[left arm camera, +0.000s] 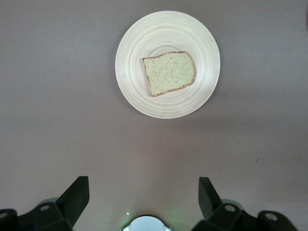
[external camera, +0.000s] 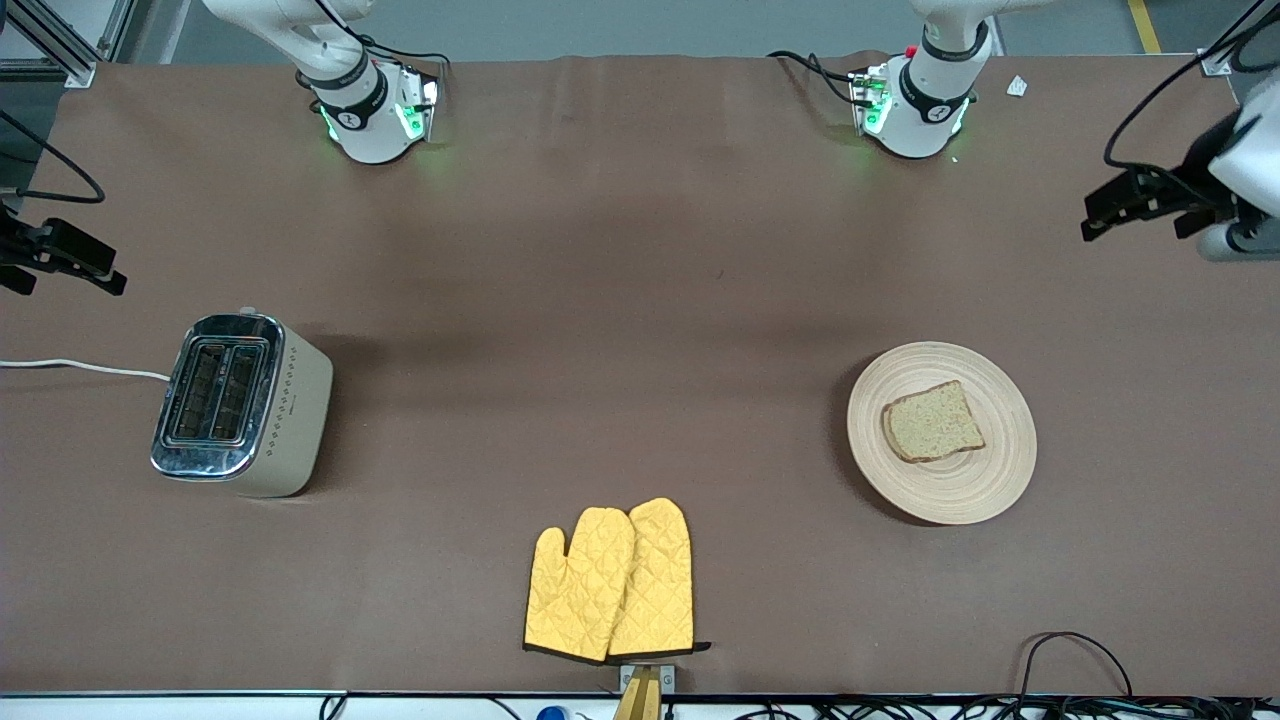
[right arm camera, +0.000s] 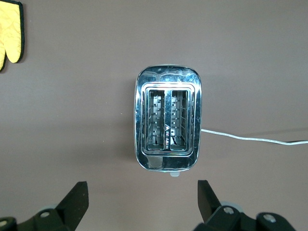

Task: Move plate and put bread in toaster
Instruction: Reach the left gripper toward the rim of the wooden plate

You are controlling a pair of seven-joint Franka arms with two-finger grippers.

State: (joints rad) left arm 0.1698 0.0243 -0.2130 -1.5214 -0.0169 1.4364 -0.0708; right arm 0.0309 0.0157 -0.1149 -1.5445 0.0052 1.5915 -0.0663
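— Toaster (external camera: 243,404) first: where does it stand?
— Toward the right arm's end of the table, upright, both slots facing up, its white cord (external camera: 80,368) trailing off the table's edge. The right wrist view looks straight down into the chrome top.
— And the right gripper (external camera: 62,259)?
— Up in the air over the table's edge at that end, above bare tabletop and apart from the toaster; its fingers (right arm camera: 73,204) stand spread wide with nothing between them.
— What lies in the middle?
— A pair of yellow quilted oven mitts (external camera: 611,582), side by side and overlapping, nearer to the front camera than anything else.
— The plate (external camera: 942,432)?
— Toward the left arm's end, flat on the brown table (external camera: 640,300), well apart from the toaster. The bread (external camera: 932,422) lies on it, about at its centre.
— The left gripper (external camera: 1140,204)?
— Raised over the table's edge at its own end, clear of the plate — fingers (left arm camera: 74,199) wide apart, holding nothing.
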